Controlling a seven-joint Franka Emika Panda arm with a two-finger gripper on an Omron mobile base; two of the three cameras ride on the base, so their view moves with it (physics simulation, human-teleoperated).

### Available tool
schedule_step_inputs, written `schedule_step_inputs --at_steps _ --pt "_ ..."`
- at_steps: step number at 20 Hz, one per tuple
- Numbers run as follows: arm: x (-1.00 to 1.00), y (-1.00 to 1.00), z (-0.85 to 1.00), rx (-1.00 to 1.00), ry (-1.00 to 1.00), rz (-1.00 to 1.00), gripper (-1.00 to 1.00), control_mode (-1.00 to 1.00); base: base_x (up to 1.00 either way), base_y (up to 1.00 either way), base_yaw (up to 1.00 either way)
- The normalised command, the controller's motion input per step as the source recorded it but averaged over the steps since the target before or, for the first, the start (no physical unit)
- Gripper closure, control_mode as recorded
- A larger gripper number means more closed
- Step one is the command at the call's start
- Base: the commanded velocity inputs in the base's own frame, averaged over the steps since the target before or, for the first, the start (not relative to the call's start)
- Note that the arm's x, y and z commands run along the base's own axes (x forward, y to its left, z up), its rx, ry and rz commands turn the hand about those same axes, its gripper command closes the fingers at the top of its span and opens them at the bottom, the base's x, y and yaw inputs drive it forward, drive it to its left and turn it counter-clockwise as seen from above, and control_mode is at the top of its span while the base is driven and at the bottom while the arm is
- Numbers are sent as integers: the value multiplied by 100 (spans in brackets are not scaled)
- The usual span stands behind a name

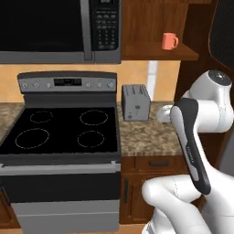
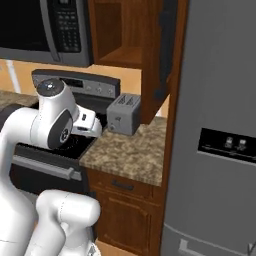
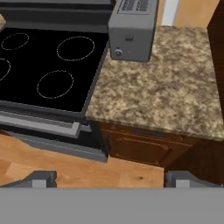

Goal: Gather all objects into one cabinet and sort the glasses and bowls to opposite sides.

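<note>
One coral-orange mug (image 1: pixel 169 41) already on cabinet (image 1: pixel 160 53) shelf, up right of microwave (image 1: pixel 59 29). Cream mug, bowl: whereabouts unknown, judged outstanding. Gripper (image 3: pixel 111 178) empty, jaws spread wide, hanging over floor before granite counter (image 3: pixel 162 87) and toaster (image 3: pixel 131 30). Early days.

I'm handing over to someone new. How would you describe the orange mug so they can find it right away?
Start at the microwave above the black stove. Just right of it an open reddish-brown wall cabinet hangs above the grey toaster. The coral-orange mug stands alone on its shelf, handle to the right, the one bright thing against the dark wood.
</note>
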Motion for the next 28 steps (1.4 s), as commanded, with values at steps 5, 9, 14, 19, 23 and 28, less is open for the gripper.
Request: schedule_step_inputs --at_steps 5,9,14,19,23,28 --pt "0 0 0 0 0 0 -100 100 81 -1 -15" --pt "0 0 0 0 0 0 -100 100 1 -12 -15" --pt "5 -13 64 -4 -26 -21 -100 -100 0 0 0" --pt "9 -34 87 -5 -30 -22 -100 -100 0 0 0" --pt "11 -22 77 -3 -24 -23 -100 -100 0 0 0" --pt "32 -3 72 0 -16 -21 -100 -100 0 0 0"
